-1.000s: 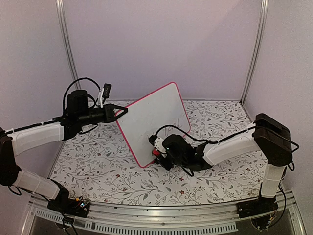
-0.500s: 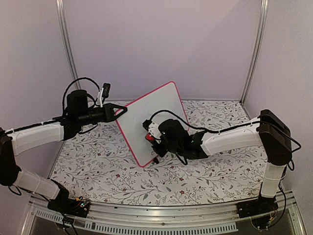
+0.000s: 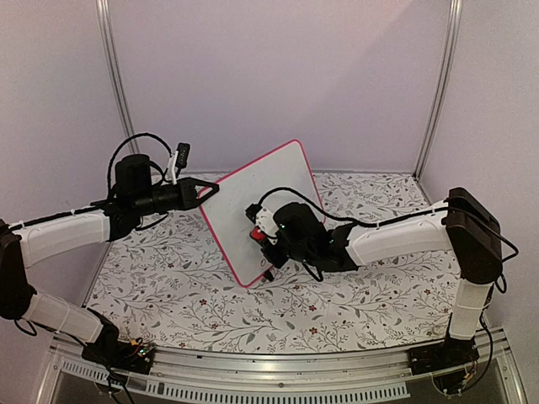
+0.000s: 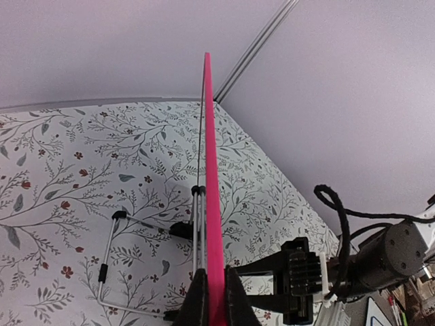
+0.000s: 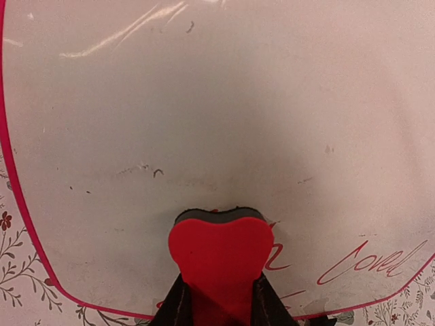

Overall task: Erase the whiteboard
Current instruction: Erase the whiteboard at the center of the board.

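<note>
- The left end effector [image 3: 205, 192] was clamped narrowly on the left corner of the whiteboard [image 3: 253, 198], one finger on each side of its pink-red frame.
- The whiteboard stood tilted on the floral-patterned surface [image 3: 168, 286], near the middle and towards the back. It rested on its lower edge.
- In the top view its long axis rose from the gripped left corner up to the right, with the white face turned towards the right arm.
- In the left wrist view the board appeared edge-on as a thin pink line, with a wire stand [image 4: 180, 230] behind it.
- The right end effector [image 3: 263, 240] gripped a red eraser [image 5: 221, 251], pressed flat against the lower part of the board's face.
- Red cursive writing [image 5: 367, 263] remained along the lower right of the board. One word looked like "Covel", though I cannot read it with certainty.
- The eraser covered part of the script to the left of that word.
- Faint dark specks and smears marked the board's middle.
- In the top view the right arm hid the board's right corner.
</note>
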{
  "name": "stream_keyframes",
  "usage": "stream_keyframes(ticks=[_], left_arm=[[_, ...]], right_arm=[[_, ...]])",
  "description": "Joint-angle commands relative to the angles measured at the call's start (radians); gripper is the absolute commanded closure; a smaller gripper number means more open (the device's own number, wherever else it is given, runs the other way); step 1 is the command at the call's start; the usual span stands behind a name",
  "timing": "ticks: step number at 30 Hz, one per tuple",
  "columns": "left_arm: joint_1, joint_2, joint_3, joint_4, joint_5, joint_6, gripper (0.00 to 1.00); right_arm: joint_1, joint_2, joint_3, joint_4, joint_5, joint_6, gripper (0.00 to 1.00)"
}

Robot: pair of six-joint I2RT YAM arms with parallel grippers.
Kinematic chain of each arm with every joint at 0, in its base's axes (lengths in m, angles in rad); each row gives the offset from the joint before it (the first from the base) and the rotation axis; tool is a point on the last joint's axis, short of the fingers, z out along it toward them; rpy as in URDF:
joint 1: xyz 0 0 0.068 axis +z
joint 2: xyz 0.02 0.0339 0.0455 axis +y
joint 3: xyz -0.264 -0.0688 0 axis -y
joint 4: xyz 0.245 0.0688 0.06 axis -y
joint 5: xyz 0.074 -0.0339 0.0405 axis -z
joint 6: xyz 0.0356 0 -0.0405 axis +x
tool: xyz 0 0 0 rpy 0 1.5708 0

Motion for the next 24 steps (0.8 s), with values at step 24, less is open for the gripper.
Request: stream_keyframes(ticks=[24], left_arm=[[-0.021, -0.025, 0.004, 0.039, 0.141, -0.055, 1.00]], right_arm=[[-0.032, -0.023, -0.094, 0.072, -0.035, 0.072, 0.77]])
